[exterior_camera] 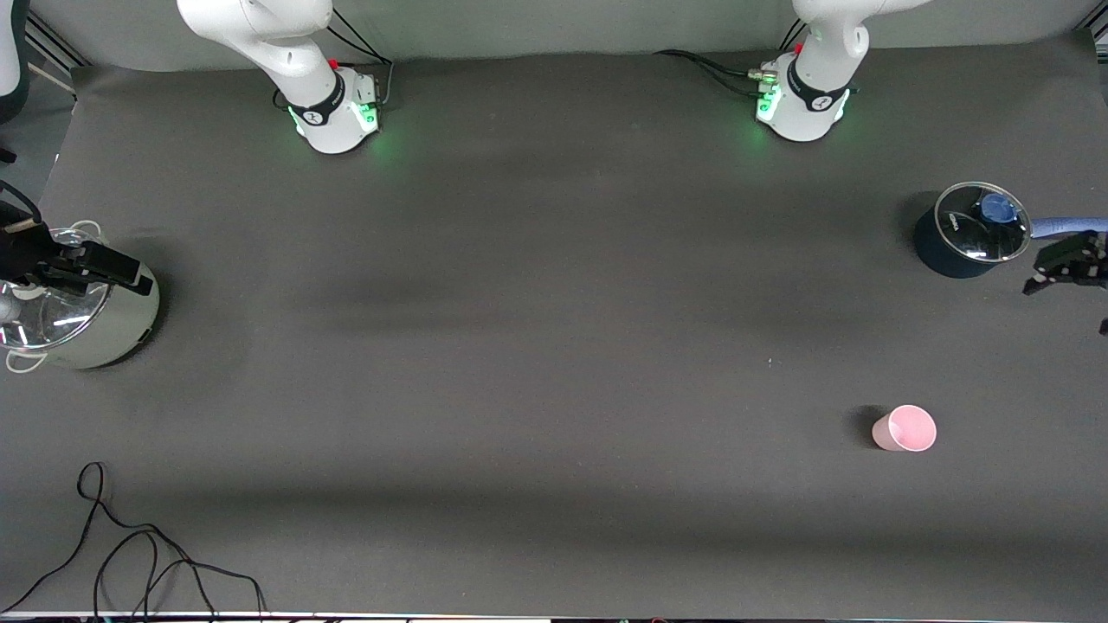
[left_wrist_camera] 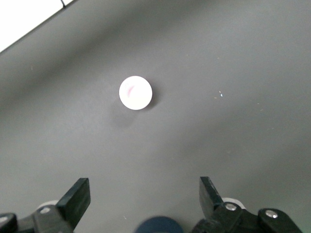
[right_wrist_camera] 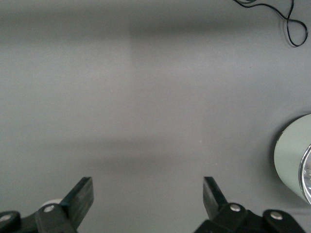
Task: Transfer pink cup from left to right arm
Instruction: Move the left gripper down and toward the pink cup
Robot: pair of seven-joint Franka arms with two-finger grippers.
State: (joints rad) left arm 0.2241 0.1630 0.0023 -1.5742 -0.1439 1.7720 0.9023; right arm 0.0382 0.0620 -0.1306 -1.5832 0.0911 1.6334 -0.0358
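The pink cup stands upright on the dark table mat, toward the left arm's end and nearer to the front camera than the pots. In the left wrist view the pink cup shows from above as a pale disc, well clear of the fingers. My left gripper hangs open and empty in the air beside the dark blue pot; its fingers stand wide apart around nothing. My right gripper is open and empty over the pale green pot, with its fingers spread over bare mat.
The dark blue pot has a glass lid with a blue knob and a blue handle. The pale green pot carries a glass lid too. A loose black cable lies on the mat near the front edge at the right arm's end.
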